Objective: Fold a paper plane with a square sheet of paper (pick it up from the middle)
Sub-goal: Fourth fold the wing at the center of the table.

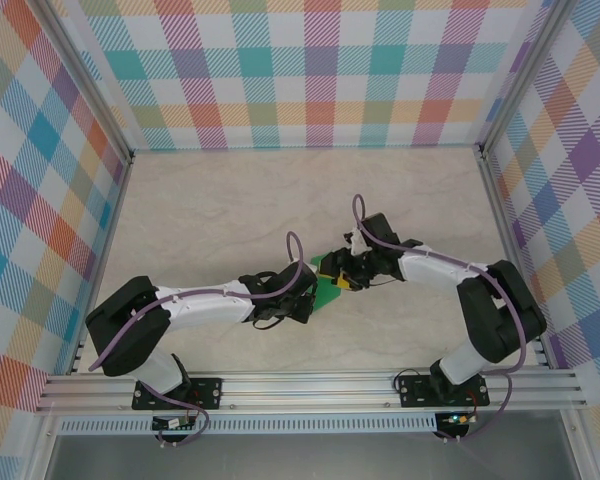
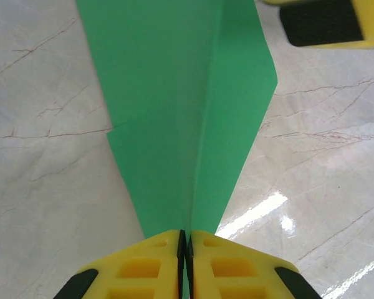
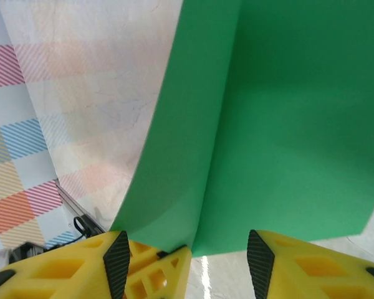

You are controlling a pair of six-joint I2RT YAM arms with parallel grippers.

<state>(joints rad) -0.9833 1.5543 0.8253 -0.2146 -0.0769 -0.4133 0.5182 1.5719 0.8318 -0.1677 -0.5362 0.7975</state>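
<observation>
You look to be on the closing folds: the plane [image 2: 174, 124] is already a dart with a centre ridge, mid-table between the arms. Your left gripper [image 2: 184, 246] is pinched tight on that ridge at the narrow end; your right gripper [image 3: 188, 248] stands part-open, holding nothing, a wing just ahead. Next probably calls for keeping the left pinch steady while the right presses or spreads the wing; go gently, thin paper buckles.
</observation>
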